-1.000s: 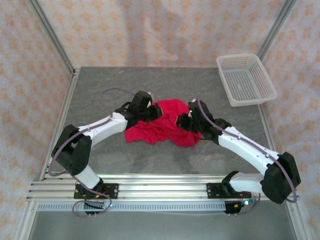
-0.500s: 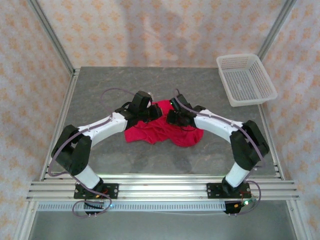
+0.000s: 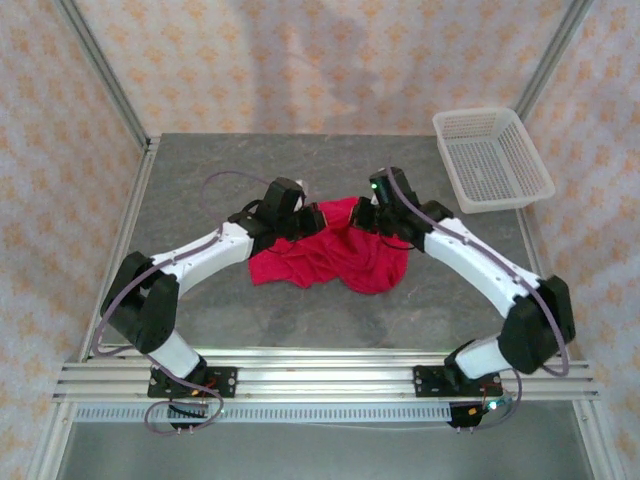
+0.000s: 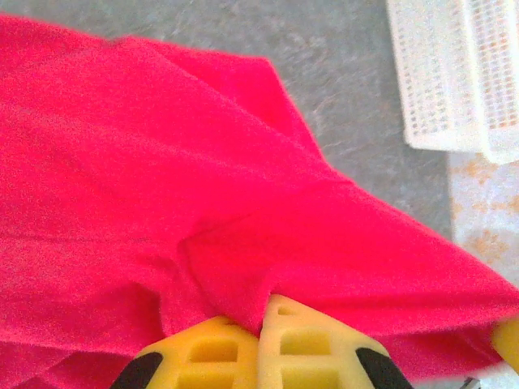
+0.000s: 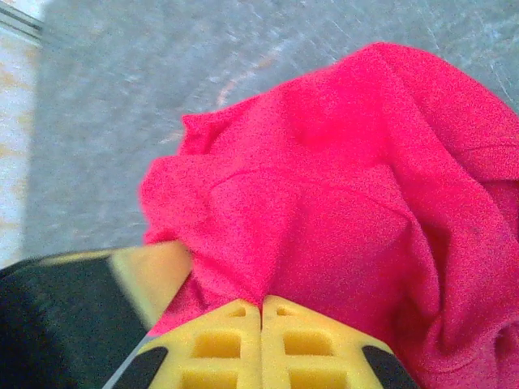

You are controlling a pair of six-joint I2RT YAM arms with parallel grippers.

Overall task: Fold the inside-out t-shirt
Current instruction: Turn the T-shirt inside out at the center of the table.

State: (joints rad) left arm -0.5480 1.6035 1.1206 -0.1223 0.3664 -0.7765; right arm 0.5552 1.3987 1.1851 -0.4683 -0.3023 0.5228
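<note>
Near edge of table point(image 3: 300, 320): both arm bases are bolted to the rail, and grey surface lies between the rail and the cloth.
Mid-table, cloth: the inside-out t-shirt point(image 3: 335, 262) is found bunched in a rumpled red heap at the centre. It rests on the table, its near hem loose and uneven.
Left gripper point(image 3: 310, 218): it is set at the heap's far-left edge. In the left wrist view the yellow fingers are pressed together with a pinch of red fabric caught between them.
Right gripper point(image 3: 366, 216): it is set at the heap's far edge, just right of the left one. Its jaws are likewise clenched on a fold of the shirt, as the right wrist view shows.
Far right corner: a white mesh basket point(image 3: 492, 160) is placed well apart from the cloth and is not involved.
Done so far: two grips are taken along the far edge. No flat panel, straight crease or stacked layer is seen, so no fold is judged complete.
Left to do: the shirt is judged to need drawing apart and spreading flat, then folding of sleeves and body. Nearly the whole task is reckoned outstanding.
Risk: with the two grips so near each other, a bunch may be raised instead of an open edge.
</note>
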